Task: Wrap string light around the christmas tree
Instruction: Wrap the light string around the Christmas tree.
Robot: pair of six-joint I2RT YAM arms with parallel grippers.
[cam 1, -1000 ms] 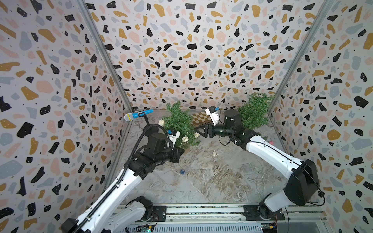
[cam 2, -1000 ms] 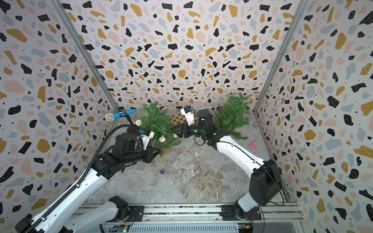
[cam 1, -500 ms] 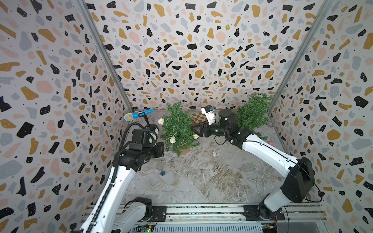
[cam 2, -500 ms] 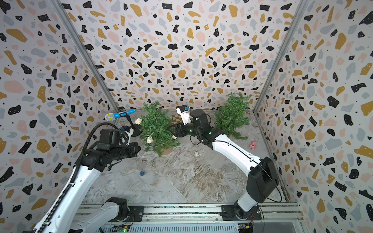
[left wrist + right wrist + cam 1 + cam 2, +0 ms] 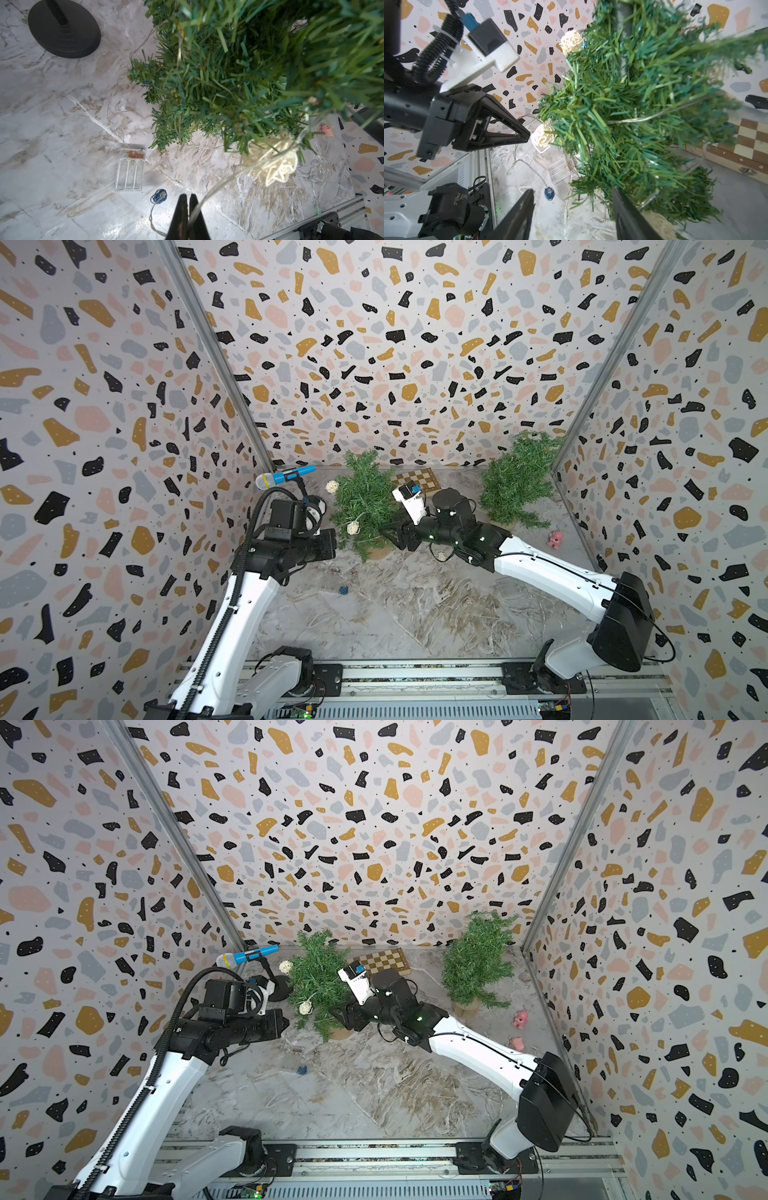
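The small green christmas tree (image 5: 365,502) (image 5: 318,986) stands at the back, left of centre. The string light (image 5: 218,185), a thin clear wire with woven balls (image 5: 270,164), hangs through its branches; one ball (image 5: 352,527) dangles at the lower left. My left gripper (image 5: 188,199) (image 5: 330,543) is left of the tree, shut on the wire. My right gripper (image 5: 574,190) (image 5: 392,533) is at the tree's lower right, open, with low branches between its fingers.
A clear battery box (image 5: 129,166) and a blue ball (image 5: 158,196) lie on the marble floor. A microphone (image 5: 284,477) on a black stand base (image 5: 64,31), a chessboard (image 5: 415,479), a second tree (image 5: 515,481) and a pink toy (image 5: 556,538) stand around.
My left gripper pulled back leftward from under the tree, still holding the wire. My right gripper moved a little left and toward the front, beside the tree, and its jaws narrowed a little.
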